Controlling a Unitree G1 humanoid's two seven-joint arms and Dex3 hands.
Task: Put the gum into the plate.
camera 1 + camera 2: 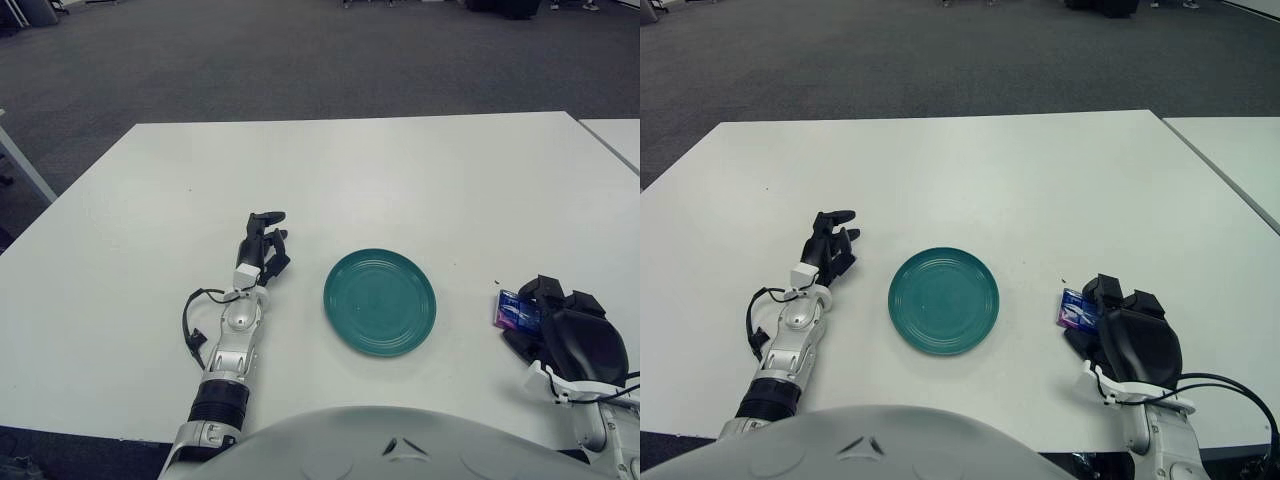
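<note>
We see the gum (513, 312), a small blue-purple pack, lying on the white desk (350, 180) at 3 o'clock from the green plate (380, 301), apart from it. The right hand (560, 330) sits over the pack's right end with fingers curled down at it; we cannot tell whether they grip it. The left hand (262, 245) shows at 9 o'clock of the plate, fingers loosely extended, holding nothing.

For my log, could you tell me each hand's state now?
Left hand: open, holding nothing, left of the plate.
Right hand: at the gum; grasp cannot be told.
</note>
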